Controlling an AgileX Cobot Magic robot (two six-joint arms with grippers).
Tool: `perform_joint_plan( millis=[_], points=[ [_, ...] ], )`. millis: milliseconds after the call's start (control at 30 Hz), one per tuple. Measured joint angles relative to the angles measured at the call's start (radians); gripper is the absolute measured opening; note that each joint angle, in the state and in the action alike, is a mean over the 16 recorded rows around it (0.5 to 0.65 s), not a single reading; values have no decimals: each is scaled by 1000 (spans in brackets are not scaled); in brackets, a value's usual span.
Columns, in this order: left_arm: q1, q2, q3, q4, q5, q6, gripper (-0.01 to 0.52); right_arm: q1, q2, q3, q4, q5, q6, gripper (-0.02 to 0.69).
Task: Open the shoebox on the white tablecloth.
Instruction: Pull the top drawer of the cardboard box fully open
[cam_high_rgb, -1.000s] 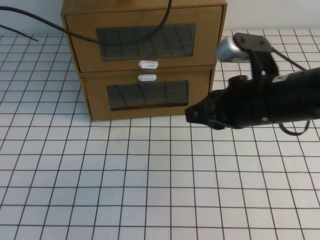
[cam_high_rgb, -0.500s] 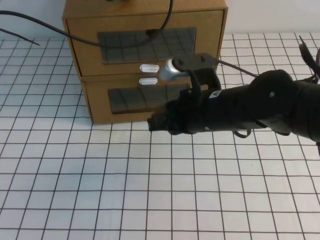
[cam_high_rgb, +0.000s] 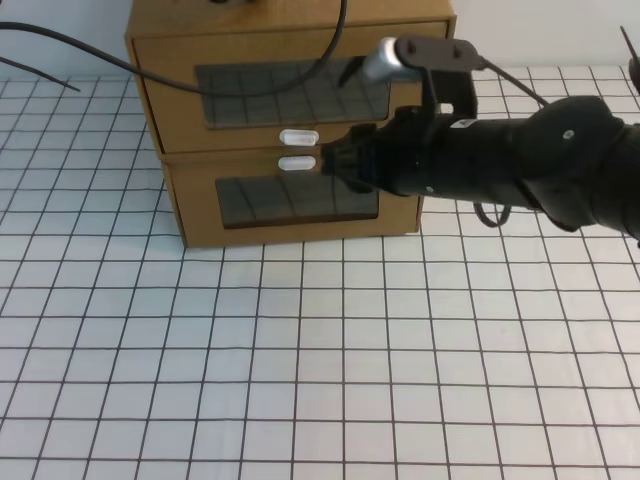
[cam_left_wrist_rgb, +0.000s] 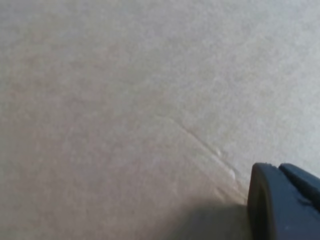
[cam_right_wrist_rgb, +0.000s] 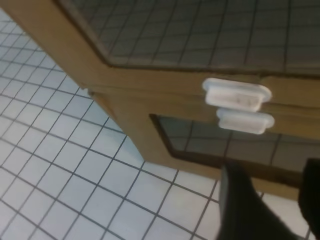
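Two brown boxes stand stacked on the white tablecloth (cam_high_rgb: 300, 350). The shoebox (cam_high_rgb: 170, 90) is the upper one; its white tab (cam_high_rgb: 298, 136) sits below its window. In the right wrist view that tab (cam_right_wrist_rgb: 236, 94) lies just above the lower box's tab (cam_right_wrist_rgb: 245, 121). My right gripper (cam_high_rgb: 328, 163) hovers in front of the boxes, just right of the two tabs. Its jaws (cam_right_wrist_rgb: 272, 192) stand open with nothing between them, a little below the tabs. My left gripper shows only as two dark fingertips close together against plain cardboard.
The lower brown box (cam_high_rgb: 195, 215) has its tab (cam_high_rgb: 296, 161) above its window. A black cable (cam_high_rgb: 150, 72) drapes across the upper box's front. My right arm (cam_high_rgb: 520, 160) crosses the lower box's right end. Gridded cloth spreads in front.
My right gripper swung left across the lower box's front, then rose to the level of the tabs. Its jaws stayed open.
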Motion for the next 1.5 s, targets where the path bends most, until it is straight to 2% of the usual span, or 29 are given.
perform_joint_plan(
  millis=[100,233,500,667,833,1100,1233,1367,1500],
  points=[
    [0,0,0,1,0,0,-2,-6,6,-21,1,22,-88,215],
    [0,0,0,1,1,0,-2,-6,12,-44,-8,70,-277,250],
    [-1,0,-1,6,1,3,-2,0,14,-64,-69,145,-707,238],
    [-3,0,-1,14,2,5,-2,23,14,-67,-116,114,-834,225],
    [-4,0,-2,22,3,7,-2,53,14,-68,-143,52,-712,216],
    [-5,0,-3,29,9,7,-2,86,17,-67,-123,20,-231,202],
    [-5,0,-3,30,11,7,-2,85,26,-63,-68,38,-36,188],
    [-5,0,-3,30,14,8,-2,81,36,-60,-6,71,76,170],
    [-5,0,-3,31,15,8,-2,77,46,-57,45,133,108,149]
  ],
)
